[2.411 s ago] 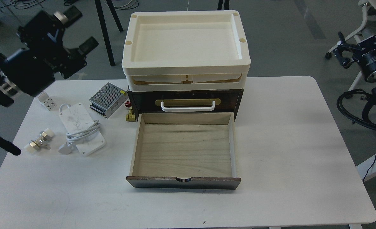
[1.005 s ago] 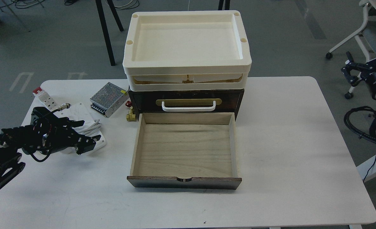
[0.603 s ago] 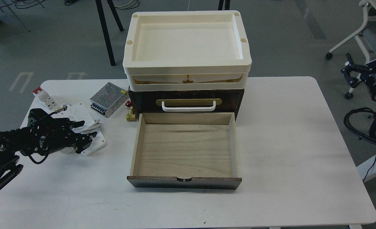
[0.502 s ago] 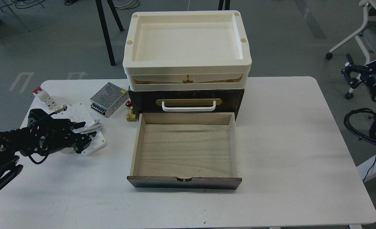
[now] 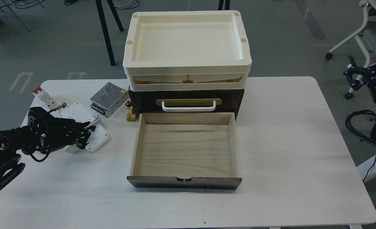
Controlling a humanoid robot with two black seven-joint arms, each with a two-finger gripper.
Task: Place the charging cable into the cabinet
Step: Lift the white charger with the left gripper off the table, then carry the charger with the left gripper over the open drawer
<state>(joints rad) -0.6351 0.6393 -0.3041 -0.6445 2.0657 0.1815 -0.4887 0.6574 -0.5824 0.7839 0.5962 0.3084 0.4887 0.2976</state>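
The charging cable (image 5: 99, 138) is a flat white pad with a white cord round it, on the table left of the cabinet. Most of it is hidden under my left gripper (image 5: 85, 136), which is shut on it with the fingers across its middle. Its grey puck is hidden. The cabinet (image 5: 142, 99) is a dark brown chest at the table's back centre. Its pale wood drawer (image 5: 183, 149) is pulled fully out and holds nothing. Cream trays (image 5: 186, 67) are stacked on top. My right gripper (image 5: 351, 75) hangs off the table at the far right, open and empty.
A perforated silver metal box (image 5: 107, 94) lies behind the cable. A white terminal block (image 5: 46, 98) sits at the back left. A brass fitting (image 5: 130, 116) rests against the cabinet's left side. The table (image 5: 286, 133) ends well to the right of the drawer's span.
My left arm came down from above the table's left edge onto the cable and its fingers closed on the cord. The pad has shifted and turned slightly. My right arm drifted right.
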